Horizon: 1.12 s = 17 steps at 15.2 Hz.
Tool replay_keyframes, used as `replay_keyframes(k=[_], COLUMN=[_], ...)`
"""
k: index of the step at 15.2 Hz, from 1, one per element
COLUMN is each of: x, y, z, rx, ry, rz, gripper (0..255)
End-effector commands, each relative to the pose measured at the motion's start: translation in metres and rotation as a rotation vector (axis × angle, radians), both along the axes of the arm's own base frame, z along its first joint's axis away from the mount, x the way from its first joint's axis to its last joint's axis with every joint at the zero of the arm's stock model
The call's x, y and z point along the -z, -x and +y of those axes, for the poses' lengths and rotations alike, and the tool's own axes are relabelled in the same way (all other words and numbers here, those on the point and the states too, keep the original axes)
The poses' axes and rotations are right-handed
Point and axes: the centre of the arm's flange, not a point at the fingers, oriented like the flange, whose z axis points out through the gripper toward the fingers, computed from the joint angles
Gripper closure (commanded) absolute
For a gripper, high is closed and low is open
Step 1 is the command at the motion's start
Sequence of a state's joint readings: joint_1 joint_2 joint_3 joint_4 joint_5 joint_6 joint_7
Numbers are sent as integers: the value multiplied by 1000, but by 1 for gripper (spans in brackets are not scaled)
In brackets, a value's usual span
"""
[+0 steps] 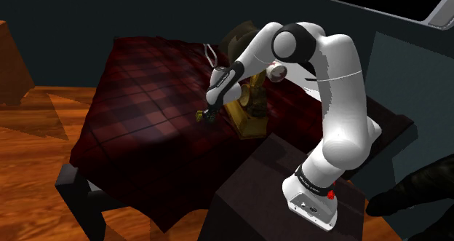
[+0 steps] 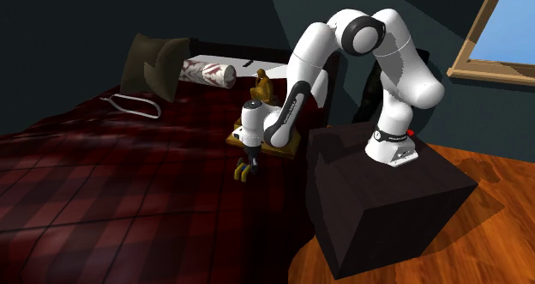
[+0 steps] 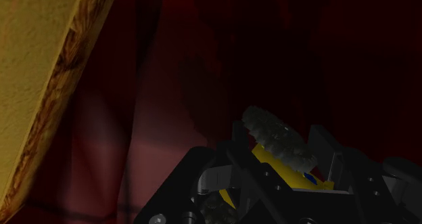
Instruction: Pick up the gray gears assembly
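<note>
Steeply downward arm (image 2: 319, 49); tool (image 2: 248, 173) tight around gears assembly (image 3: 272, 136) (yellow body).

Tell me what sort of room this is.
Most likely a bedroom: a plaid-covered bed in dark red, pillows at its head, and a window above a wooden floor.

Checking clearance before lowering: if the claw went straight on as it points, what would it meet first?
Probably the dark red plaid bedcover: the claw, shut on the gears assembly, points down at it. The tan base lies off to one side. The gap is unclear.
</note>
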State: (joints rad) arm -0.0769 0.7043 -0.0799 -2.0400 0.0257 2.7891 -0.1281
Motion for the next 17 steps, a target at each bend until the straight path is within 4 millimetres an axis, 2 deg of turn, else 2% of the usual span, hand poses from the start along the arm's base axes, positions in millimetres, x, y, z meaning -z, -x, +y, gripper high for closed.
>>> replay_keyframes(k=[1, 15, 17], x=[-4, -78, -79], y=[0, 0, 0], z=[0, 0, 0], rx=[0, 0, 0], ry=[0, 0, 0], rz=[1, 1, 1], gripper=[255, 255, 255])
